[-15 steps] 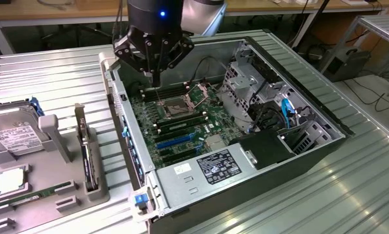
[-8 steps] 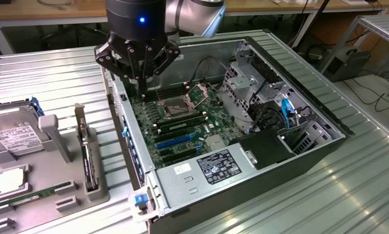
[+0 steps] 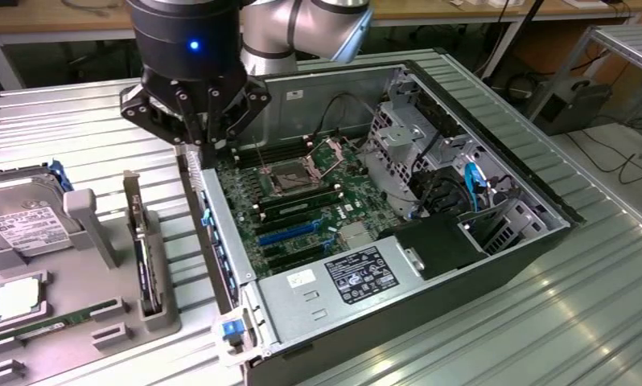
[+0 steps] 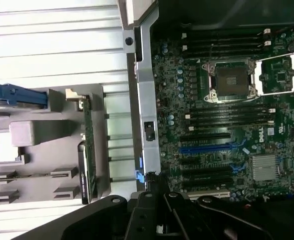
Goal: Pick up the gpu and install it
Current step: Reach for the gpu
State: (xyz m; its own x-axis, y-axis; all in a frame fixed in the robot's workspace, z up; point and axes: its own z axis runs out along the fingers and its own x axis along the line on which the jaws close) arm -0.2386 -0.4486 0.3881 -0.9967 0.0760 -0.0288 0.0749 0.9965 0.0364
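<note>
Contact with the gpu (image 3: 141, 249) is not yet made. The card is seen standing on its long edge in a slot of the grey holder (image 3: 80, 221), on the exterior view's left of the open computer case (image 3: 332, 88), with its silver bracket strip upright at the farther end. The gripper (image 3: 198, 147) is poised over the case wall on that same side, well apart from the card. Its fingers are drawn together and nothing is seen between them.

In the wrist view the gpu (image 4: 89, 150) is shown edge-on in the holder, just beside the case wall. Inside the case, the motherboard (image 4: 222, 115) and its blue expansion slot (image 4: 207, 148) are exposed.

The card is judged to be light and stiff, but thin and easily damaged where parts are soldered to its faces. A hold is best taken across its thickness on the free upper edge, near the middle of its length, so that tilting is avoided. The lower connector edge is best left untouched. The flat faces may be slippery, so a firm, square pinch is called for.
</note>
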